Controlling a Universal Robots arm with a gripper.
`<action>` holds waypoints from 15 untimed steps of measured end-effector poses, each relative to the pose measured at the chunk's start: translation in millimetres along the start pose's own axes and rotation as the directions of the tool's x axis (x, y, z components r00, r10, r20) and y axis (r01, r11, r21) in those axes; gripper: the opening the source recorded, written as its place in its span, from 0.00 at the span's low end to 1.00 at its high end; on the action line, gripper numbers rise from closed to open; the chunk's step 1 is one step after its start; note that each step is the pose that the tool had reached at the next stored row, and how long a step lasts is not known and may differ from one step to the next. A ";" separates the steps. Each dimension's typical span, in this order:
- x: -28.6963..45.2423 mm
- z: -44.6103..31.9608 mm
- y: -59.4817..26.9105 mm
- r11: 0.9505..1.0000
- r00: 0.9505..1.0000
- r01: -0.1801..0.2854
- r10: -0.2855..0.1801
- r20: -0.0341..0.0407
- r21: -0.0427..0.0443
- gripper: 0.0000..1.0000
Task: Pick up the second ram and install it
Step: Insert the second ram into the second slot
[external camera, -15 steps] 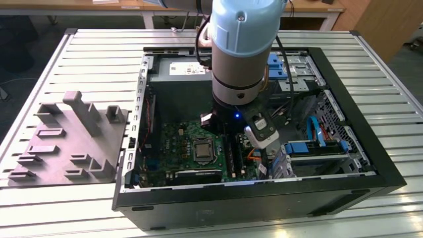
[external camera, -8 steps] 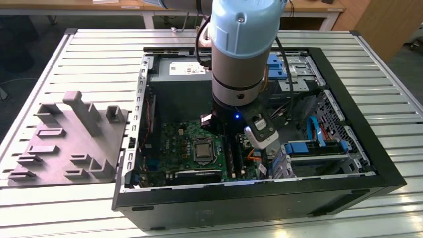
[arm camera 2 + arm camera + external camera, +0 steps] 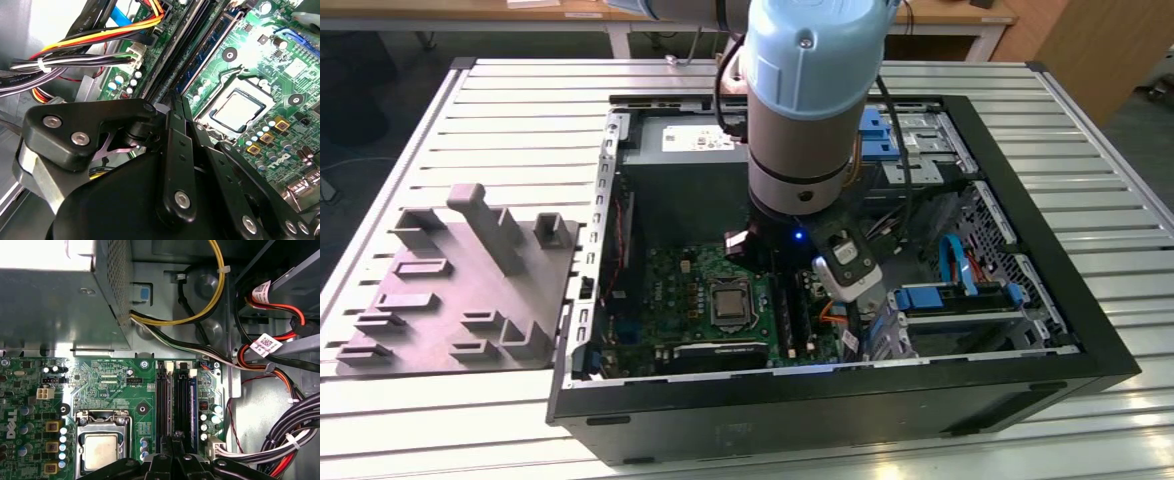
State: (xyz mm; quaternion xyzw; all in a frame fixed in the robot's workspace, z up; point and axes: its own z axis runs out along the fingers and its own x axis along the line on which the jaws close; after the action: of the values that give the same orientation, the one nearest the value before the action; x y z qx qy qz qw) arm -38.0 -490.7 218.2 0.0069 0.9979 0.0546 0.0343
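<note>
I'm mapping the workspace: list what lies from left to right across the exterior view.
Grey moulded fixture tray → green motherboard with its processor socket → arm's gripper lowered into the open computer case → blue drive bracket.

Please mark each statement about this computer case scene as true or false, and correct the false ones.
1. The gripper is inside the open computer case, over the memory slots of the motherboard. True.
2. The processor socket is covered by a large fan cooler. False: the socket is bare, with no cooler on it.
3. A grey fixture tray lies on the table at the exterior view's left of the case. True.
4. The case is closed by a side panel. False: it is open and the inside shows.
</note>
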 end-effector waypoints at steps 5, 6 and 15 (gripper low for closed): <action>0.0 0.7 -0.1 1.000 1.000 0.000 0.000 0.000 0.000 0.11; 0.1 1.1 -0.2 1.000 1.000 0.000 0.000 0.000 0.000 0.11; 0.1 1.8 -0.2 1.000 1.000 0.000 0.000 0.000 0.000 0.11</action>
State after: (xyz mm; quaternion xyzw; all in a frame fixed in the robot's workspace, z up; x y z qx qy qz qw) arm -37.9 -490.7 216.4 0.0069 0.9979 0.0546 0.0343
